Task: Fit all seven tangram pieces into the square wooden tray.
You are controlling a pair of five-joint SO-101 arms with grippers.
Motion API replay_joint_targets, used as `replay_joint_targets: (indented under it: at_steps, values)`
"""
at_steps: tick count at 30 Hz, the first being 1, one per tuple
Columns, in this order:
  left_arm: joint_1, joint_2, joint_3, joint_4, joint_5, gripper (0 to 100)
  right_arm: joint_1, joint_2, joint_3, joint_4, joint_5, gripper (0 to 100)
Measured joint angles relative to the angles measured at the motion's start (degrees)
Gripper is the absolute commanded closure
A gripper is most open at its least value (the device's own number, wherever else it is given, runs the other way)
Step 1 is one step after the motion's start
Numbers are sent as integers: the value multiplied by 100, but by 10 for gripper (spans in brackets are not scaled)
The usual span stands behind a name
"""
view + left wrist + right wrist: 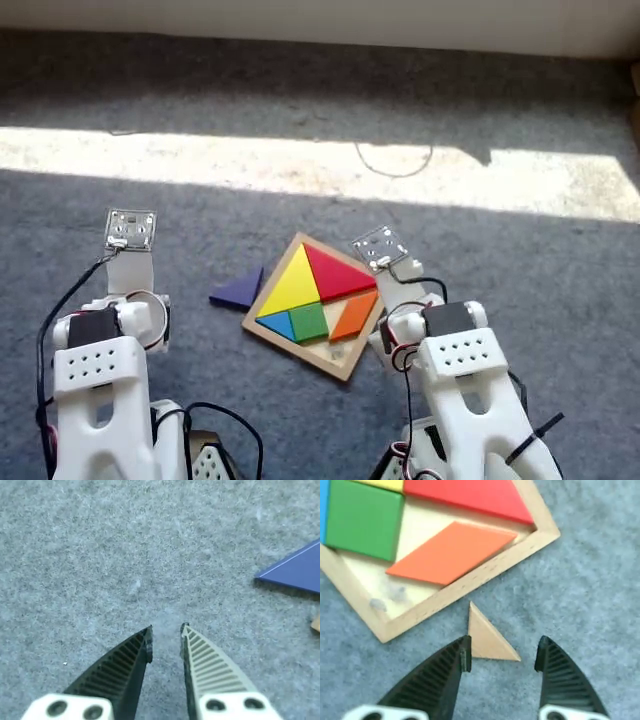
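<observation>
Carpet [100, 555] lies under our left tool [166, 628], narrowly apart, blue triangle [300, 570] nearby; our right tool [504, 652], wide apart, brackets a tan triangle [487, 642], perhaps touching it, beside the tray [470, 579].

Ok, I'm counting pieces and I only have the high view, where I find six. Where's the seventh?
Observer: A small tan triangle lies on the carpet just outside the tray's rim, near the orange parallelogram.
Operator: Has the right gripper got it?
Observer: Not gripped: the right gripper is open, with the triangle between its fingers.
Operator: And the left one?
Observer: The left gripper is open a little over bare carpet, the dark blue triangle off to one side.
</observation>
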Motion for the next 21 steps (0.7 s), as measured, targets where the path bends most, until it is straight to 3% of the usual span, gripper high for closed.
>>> replay_joint_targets:
  at_steps: [5, 9, 15, 21]
  values:
    - [0, 0, 0, 0, 0, 898, -35, 0, -290, 422, 967, 785]
    - [0, 0, 0, 0, 0, 898, -466, 0, -290, 448, 1477, 785]
    - [0, 0, 0, 0, 0, 898, -738, 97, -290, 448, 1582, 785]
    - [0, 0, 0, 0, 0, 898, -738, 1327, -378, 448, 1582, 785]
